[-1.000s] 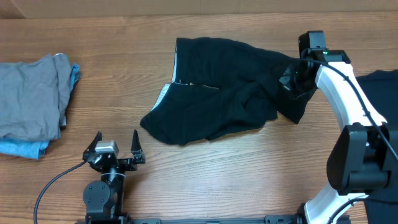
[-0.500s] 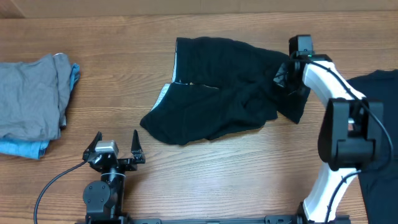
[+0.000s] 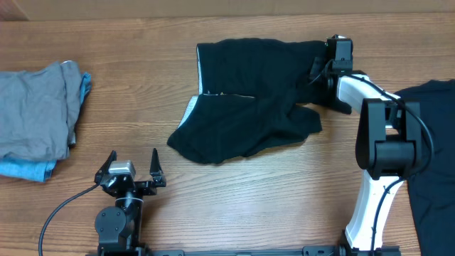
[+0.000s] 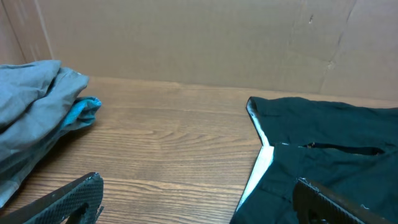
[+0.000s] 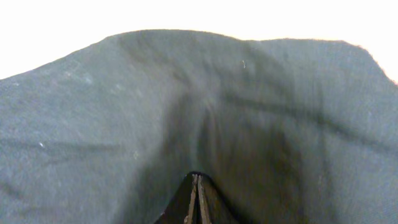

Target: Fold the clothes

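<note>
Broadly, a brown wood-grain surface (image 3: 234, 192) is seen, closed off at the far side by a plain cardboard wall (image 4: 186, 37). At the far left a grey garment (image 3: 32, 107) is heaped, with a light-blue garment (image 3: 25, 169) showing beneath its near edge. The black garment (image 3: 249, 107) is spread in the middle of the surface, somewhat toward the far side, and a pale strip is exposed along its left edge. A second black garment (image 3: 434, 128) is laid at the right edge.

The right tool (image 3: 323, 71) is clamped on the far right corner of the black garment, its fingertips pressed together over the cloth. The left tool (image 3: 133, 158) is held apart at the near left, clear of everything.

Since a second ago, the right tool has been carried left and farther away. The garment's drooping right corner has been drawn up with it, and the near left edge has been shifted slightly right.
</note>
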You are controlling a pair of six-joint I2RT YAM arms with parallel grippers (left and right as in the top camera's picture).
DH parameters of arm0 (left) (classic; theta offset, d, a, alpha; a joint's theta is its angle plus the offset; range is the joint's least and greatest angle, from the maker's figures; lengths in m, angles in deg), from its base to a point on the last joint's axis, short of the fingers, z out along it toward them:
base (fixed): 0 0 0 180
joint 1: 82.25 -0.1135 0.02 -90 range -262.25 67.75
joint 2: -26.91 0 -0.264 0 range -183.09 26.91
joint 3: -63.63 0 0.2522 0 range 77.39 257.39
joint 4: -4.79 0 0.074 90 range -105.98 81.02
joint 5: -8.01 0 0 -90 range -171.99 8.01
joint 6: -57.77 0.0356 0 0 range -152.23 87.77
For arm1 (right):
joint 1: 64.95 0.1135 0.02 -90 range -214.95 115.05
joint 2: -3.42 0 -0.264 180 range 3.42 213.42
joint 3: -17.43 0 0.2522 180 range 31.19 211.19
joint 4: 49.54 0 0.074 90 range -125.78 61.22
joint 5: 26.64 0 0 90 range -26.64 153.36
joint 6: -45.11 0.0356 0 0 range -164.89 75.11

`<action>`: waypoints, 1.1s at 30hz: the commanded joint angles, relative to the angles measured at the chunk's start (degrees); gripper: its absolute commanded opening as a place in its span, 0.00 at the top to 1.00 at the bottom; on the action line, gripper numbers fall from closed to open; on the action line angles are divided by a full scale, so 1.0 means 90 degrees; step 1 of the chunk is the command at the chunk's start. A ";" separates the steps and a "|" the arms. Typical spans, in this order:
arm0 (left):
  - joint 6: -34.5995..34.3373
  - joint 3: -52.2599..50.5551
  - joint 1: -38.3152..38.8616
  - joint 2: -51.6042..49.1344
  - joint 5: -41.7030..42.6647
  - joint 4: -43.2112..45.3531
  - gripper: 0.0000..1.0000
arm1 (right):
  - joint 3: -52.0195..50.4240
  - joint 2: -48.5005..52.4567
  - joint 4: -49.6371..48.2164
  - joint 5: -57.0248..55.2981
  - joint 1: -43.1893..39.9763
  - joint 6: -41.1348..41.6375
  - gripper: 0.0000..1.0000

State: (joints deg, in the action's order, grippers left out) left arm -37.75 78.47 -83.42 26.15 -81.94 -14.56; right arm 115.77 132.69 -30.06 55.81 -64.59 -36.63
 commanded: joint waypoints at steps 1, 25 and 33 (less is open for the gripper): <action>0.0141 -0.0039 -0.0034 0.0051 0.0046 0.0029 0.00 | 0.0124 0.0117 -0.0595 -0.0233 -0.0049 -0.1263 0.96; 0.0061 -0.0027 -0.0032 0.0051 0.0658 0.0952 0.00 | 0.0814 -0.3351 0.5185 0.0401 0.1071 0.1328 0.00; -0.0192 0.3067 -0.0032 -0.2336 0.1345 -0.0240 0.00 | 0.0814 -0.3351 0.5430 0.0401 0.1071 0.1326 0.00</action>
State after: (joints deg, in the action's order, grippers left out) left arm -38.64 92.90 -83.42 17.63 -71.62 -13.14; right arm 122.96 102.68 19.14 59.11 -54.84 -25.33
